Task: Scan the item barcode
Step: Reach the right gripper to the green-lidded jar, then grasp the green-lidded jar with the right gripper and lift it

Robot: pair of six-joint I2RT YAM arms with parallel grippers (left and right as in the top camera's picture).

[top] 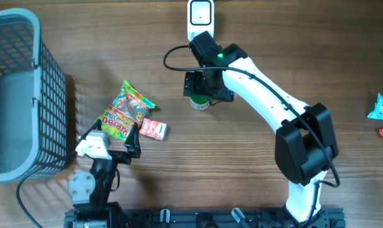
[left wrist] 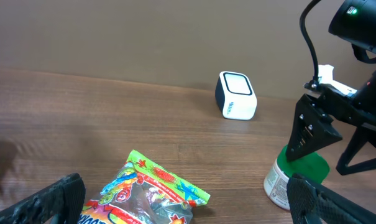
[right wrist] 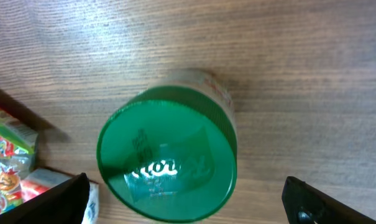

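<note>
Mia: What is closest to the robot?

Ben: The left gripper (top: 114,134). Its two fingers are wide apart and hold nothing. A candy bag (top: 126,109) lies flat right in front of it. A little pink pack (top: 154,128) sits just beside the bag.

Mia: Is the bag the thing to scan?

Ben: I think not. I think it is the jar (top: 199,104) with the green lid. It stands further out, near the middle of the table (top: 343,57).

Mia: Which arm is nearer to the jar?

Ben: The right gripper (top: 206,85). It hangs straight over the jar. Its wrist view looks right down on the round lid. One finger is out on each side, spread wide, and neither seems to touch the jar. So the jar is not held.

Mia: Is the jar standing up or lying down?

Ben: Standing up. Its long way goes up and down, with the lid on top.

Mia: Where is the scanner?

Ben: The white scanner (top: 199,14) is furthest away, just past the jar.

Mia: So what should come next?

Ben: My guess is that the right gripper goes straight down and pinches the jar by its sides. Then it carries the jar the short way to the scanner. I cannot see the barcode. It may be on the side label, so the jar may need to tip or turn.
</note>
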